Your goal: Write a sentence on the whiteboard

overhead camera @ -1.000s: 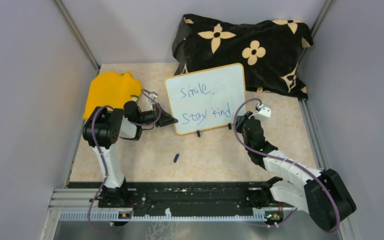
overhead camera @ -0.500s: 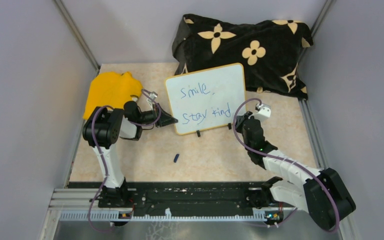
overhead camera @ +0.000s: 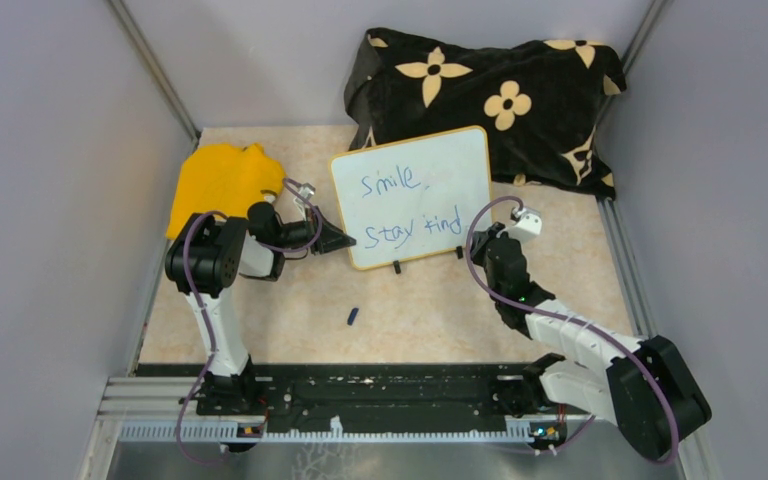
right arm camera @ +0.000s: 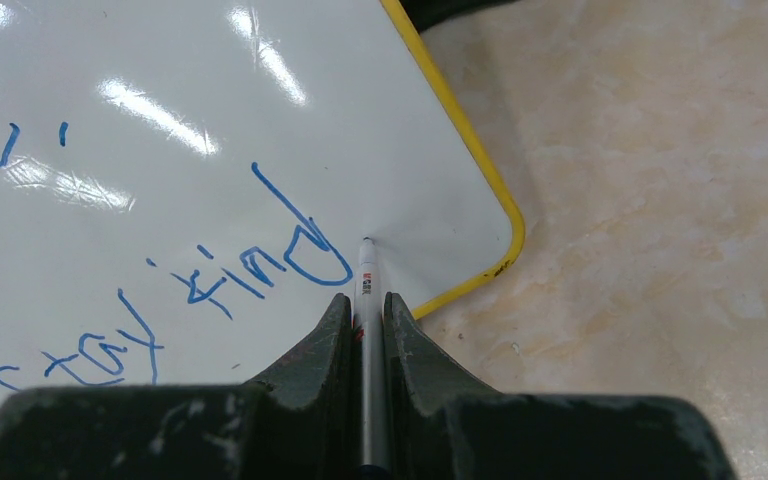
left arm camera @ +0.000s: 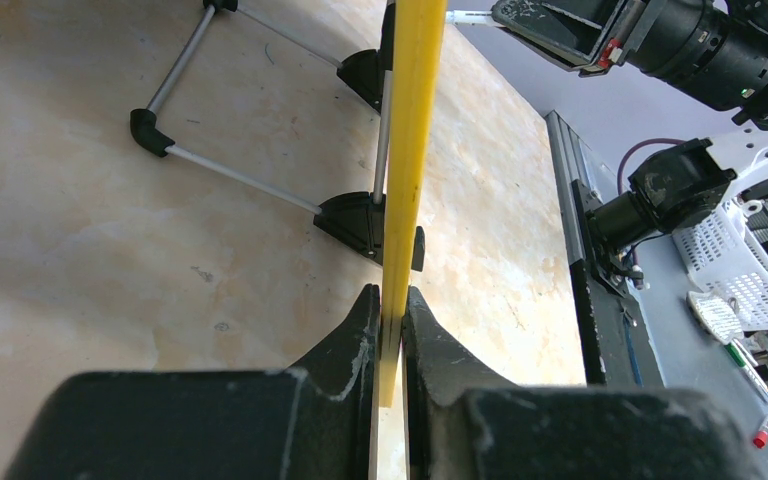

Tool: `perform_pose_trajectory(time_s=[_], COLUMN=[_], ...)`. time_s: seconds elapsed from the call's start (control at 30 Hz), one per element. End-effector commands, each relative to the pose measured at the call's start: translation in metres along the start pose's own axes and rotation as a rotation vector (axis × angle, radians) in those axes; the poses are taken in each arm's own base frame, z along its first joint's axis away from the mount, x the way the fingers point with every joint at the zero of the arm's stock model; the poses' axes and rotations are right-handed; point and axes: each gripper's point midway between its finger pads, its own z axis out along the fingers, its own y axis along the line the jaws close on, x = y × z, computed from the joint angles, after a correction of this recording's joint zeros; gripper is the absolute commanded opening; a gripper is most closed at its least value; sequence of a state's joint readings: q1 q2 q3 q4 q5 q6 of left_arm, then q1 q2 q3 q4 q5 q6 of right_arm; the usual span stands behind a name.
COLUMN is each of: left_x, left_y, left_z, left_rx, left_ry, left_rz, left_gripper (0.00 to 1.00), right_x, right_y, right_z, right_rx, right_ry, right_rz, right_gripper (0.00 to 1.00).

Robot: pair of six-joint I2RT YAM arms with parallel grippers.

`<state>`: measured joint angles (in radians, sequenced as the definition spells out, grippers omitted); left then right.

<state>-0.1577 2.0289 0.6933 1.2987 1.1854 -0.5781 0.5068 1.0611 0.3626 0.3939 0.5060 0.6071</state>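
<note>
Cloth (overhead camera: 490, 95), black w/ cream flowers, bunched just behind whiteboard (overhead camera: 450, 160), which stands propped on its black feet; yellow rag (overhead camera: 218, 180) lies left of whiteboard. Sentence (overhead camera: 390, 234) "Smile, Stay kind" in blue, two lines on whiteboard face. L gripper (left arm camera: 388, 310) clamped on whiteboard's left yellow rim; R gripper (right arm camera: 365, 305) clamped on marker (right arm camera: 366, 272), tip touching whiteboard just past "kind", nr lower-right corner; small blue cap (overhead camera: 353, 317) lies in front of whiteboard.

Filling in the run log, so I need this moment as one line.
left gripper: shut on yellow-rimmed white whiteboard | right gripper: shut on white marker pen, tip at board | blue handwritten sentence: reads Smile, Stay kind
</note>
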Motion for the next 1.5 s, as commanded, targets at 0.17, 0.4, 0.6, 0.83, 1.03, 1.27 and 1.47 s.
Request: perform_pose_trajectory(time_s=[0.17,0.4,0.6,0.83,1.03,1.27,1.47], left_x=[0.012,0.012,0.011,0.011,0.011,0.01,0.01], left_y=[0.012,0.012,0.011,0.012,0.012,0.012,0.011], left_z=[0.002,0.002,0.002,0.002,0.002,0.002,0.002], left_rx=[-0.047,-0.048,-0.047,-0.048,-0.05,-0.05,-0.048], left_ry=[0.017,0.017,0.017,0.016,0.016,0.014,0.015], left_rz=[-0.074,-0.075,-0.074,-0.074,-0.074,-0.072,-0.074], left_gripper=[0.0,0.0,0.0,0.0,0.0,0.0,0.0], right_x=[-0.012,-0.011,-0.014,-0.023,-0.036,-0.049,-0.057], right_y=[0.009,0.007,0.007,0.012,0.022,0.032,0.033], right_z=[0.002,0.001,0.0,-0.005,-0.012,-0.025,-0.037], right_rx=[-0.029,-0.026,-0.027,-0.045,-0.079,-0.127,-0.15], right_ry=[-0.033,-0.031,-0.036,-0.046,-0.048,-0.052,-0.055], right_rz=[0.042,0.041,0.043,0.053,0.065,0.084,0.088], right_gripper=[0.0,0.0,0.0,0.0,0.0,0.0,0.0])
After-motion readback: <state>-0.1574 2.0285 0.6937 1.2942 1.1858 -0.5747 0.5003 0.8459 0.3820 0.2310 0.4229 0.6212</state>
